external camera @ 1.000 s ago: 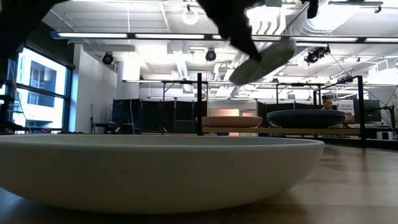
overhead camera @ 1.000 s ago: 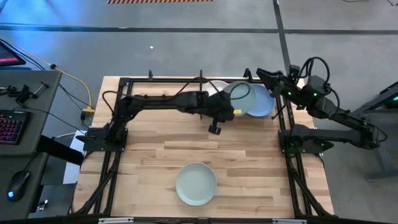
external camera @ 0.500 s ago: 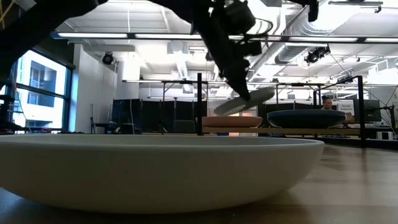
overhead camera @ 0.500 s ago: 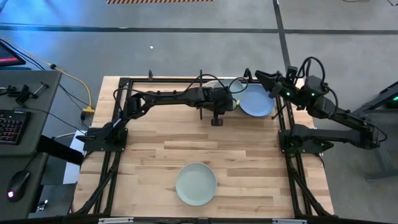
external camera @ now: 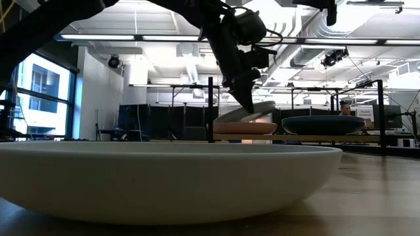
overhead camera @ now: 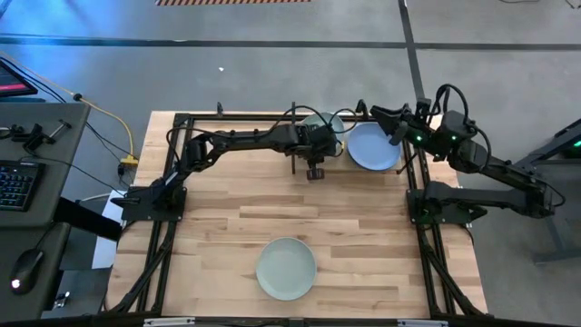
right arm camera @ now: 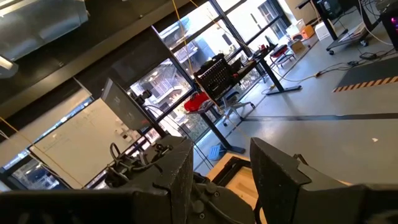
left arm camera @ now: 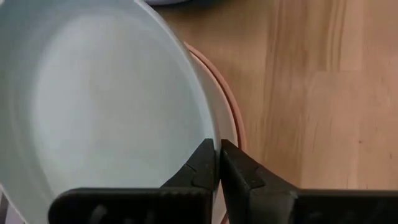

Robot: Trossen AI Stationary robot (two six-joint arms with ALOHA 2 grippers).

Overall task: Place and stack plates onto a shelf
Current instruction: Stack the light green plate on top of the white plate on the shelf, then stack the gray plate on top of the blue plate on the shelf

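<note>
Pinched on the rim of the pale mint plate, our left gripper reaches into the shelf and holds that plate tilted over the pink plate on the shelf's wood floor. Beside them in the shelf lies the blue plate. Our right gripper hangs raised just beyond the shelf's far end from the left arm, fingers spread and holding nothing. Well in front of the shelf, the pale sage green plate rests alone on the table.
</note>
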